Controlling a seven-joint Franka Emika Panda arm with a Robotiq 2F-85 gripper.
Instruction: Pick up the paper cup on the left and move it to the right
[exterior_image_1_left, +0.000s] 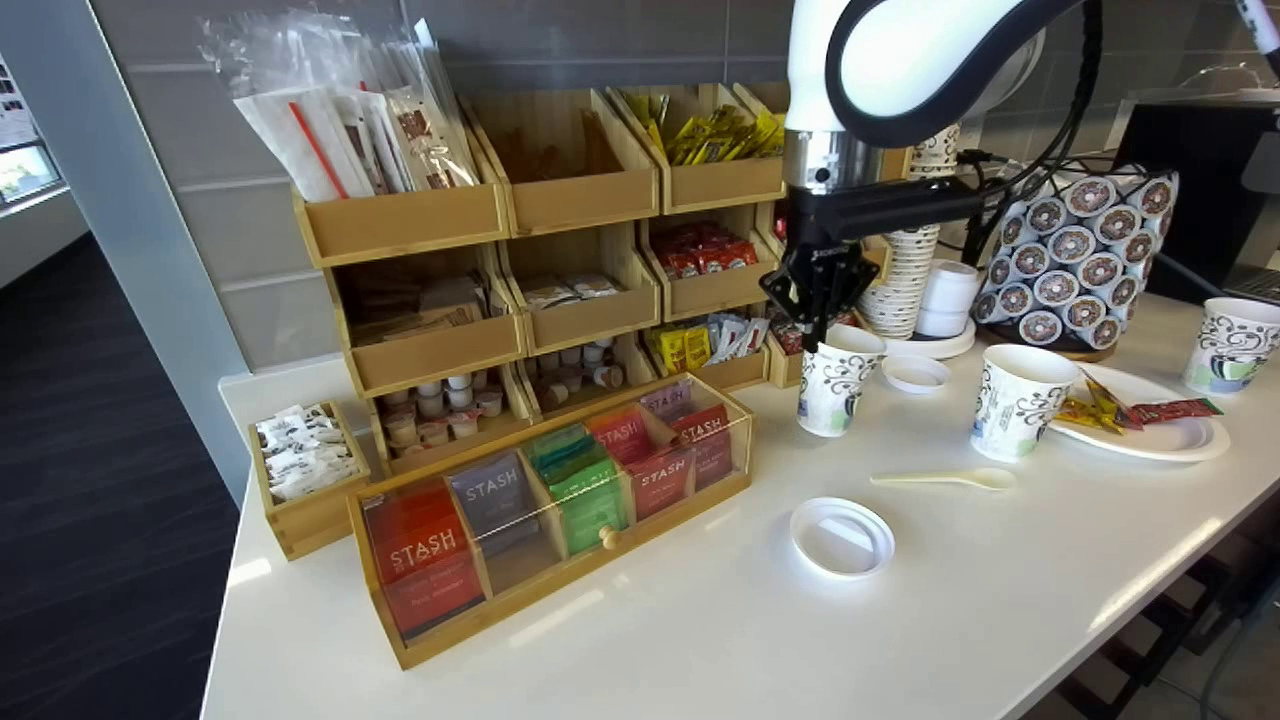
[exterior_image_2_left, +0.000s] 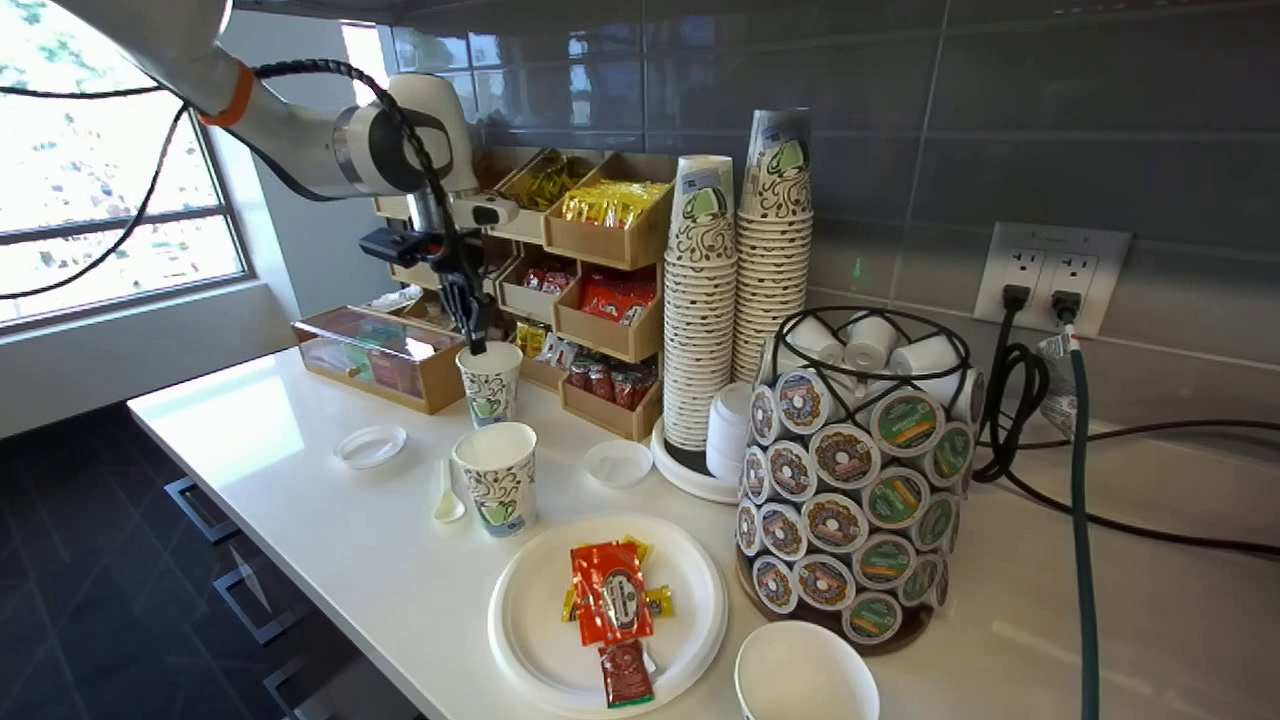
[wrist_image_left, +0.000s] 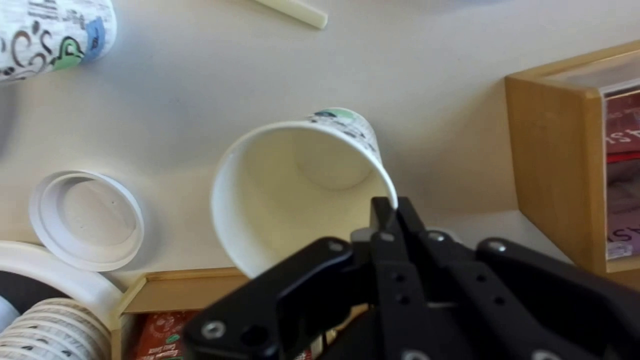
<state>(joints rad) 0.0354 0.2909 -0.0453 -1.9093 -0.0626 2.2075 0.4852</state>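
The widest free room I see from here is the front of the surface (exterior_image_1_left: 680, 640), running past the tea box (wrist_image_left: 557, 175) toward the edge, with a lid (exterior_image_1_left: 842, 538) and a spoon (exterior_image_1_left: 945, 480) lying flat there. Back from the hand (wrist_image_left: 392, 203), the wooden rack (exterior_image_1_left: 585, 200) blocks the way, and the tea box's end stands near on 1 side. On the opposite side, a bare gap separates the paper cup (wrist_image_left: 295, 185) pinched in the hand from another patterned cup (exterior_image_2_left: 500, 480); beyond come a low plate (exterior_image_2_left: 530, 600) and a 3rd cup (exterior_image_2_left: 805, 670). Farther back, coffee pods (exterior_image_2_left: 838, 522) and 2 tall cup stacks (exterior_image_2_left: 700, 310) rise high.
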